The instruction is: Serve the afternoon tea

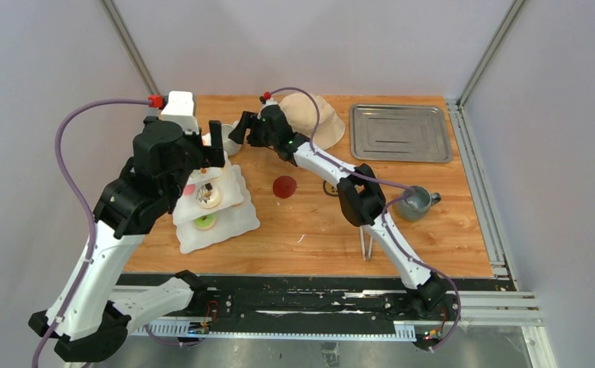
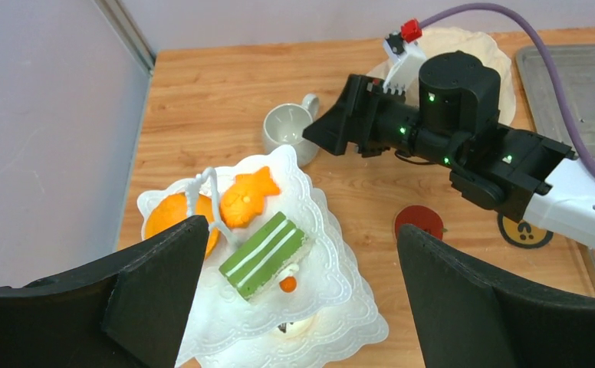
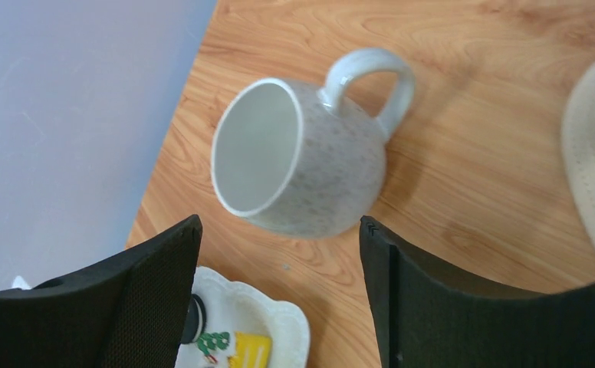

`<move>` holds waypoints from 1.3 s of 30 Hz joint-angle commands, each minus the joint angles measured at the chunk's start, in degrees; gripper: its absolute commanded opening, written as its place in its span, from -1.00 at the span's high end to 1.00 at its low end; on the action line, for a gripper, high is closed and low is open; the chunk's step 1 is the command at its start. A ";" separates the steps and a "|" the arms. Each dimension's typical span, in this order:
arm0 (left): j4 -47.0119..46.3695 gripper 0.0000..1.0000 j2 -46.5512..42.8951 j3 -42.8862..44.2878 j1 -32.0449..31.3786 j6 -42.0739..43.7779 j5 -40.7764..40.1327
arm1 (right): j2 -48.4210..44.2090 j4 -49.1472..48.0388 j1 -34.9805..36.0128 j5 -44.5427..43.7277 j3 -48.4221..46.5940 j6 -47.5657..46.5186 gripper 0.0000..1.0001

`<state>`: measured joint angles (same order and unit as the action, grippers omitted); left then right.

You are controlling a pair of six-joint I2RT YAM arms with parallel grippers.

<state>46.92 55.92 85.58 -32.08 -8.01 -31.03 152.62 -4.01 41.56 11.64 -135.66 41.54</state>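
The white wavy-edged three-tier stand (image 1: 237,222) stands at the table's left. Its top tier (image 2: 321,230) carries two orange pastries (image 2: 248,198) and a green striped cake (image 2: 264,253); lower tiers hold more pastries. My left gripper (image 2: 300,234) hangs open above the top tier, holding nothing. The white mug (image 3: 302,157) stands upright on the table behind the stand. My right gripper (image 3: 279,226) is open just short of it, fingers apart from the mug. The grey mug (image 1: 415,203) stands at the right, by the right arm.
A beige hat (image 1: 317,119) lies at the back centre, with a metal tray (image 1: 400,132) to its right. A red disc (image 1: 284,186) lies mid-table. Metal tongs (image 1: 366,244) lie near the front edge, under the right arm.
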 commanded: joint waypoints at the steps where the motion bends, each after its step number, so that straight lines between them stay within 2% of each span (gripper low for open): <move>1: -1.99 -0.96 -2.06 -2.21 -0.04 -1.56 1.23 | 2.05 -3.75 1.70 -5.96 -4.05 2.50 -0.49; 6: -1.39 -0.96 -3.36 -3.43 -0.05 -0.78 1.13 | 7.20 1.48 3.97 -14.85 -13.95 -1.13 -0.53; 10: -0.57 -0.96 -4.20 -3.85 -0.09 -0.31 0.56 | 7.97 1.81 5.16 -20.88 -14.84 -4.33 -0.55; 14: -0.83 -0.96 -4.64 -4.81 -0.09 0.01 0.25 | 8.91 1.86 5.19 -21.34 -16.17 -5.36 -0.54; 18: -1.40 -0.96 -4.60 -5.56 -0.09 -0.07 0.38 | 8.70 2.08 5.17 -20.91 -15.77 -5.85 -0.28; 30: -0.35 -0.96 -5.37 -5.77 -0.07 -1.25 -0.05 | 12.10 0.30 4.94 -19.72 -17.87 -2.61 -0.24; 35: -0.31 -0.96 -5.57 -5.77 -0.09 -1.82 -0.03 | 11.28 0.70 4.77 -19.19 -16.58 -2.95 0.01; 39: -0.48 -0.96 -5.22 -5.56 -0.14 -2.00 0.33 | 8.78 0.69 4.72 -18.08 -13.20 -2.91 0.34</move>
<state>46.83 51.00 79.81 -32.08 -9.06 -30.22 163.83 -4.03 46.22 -7.07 -151.33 38.79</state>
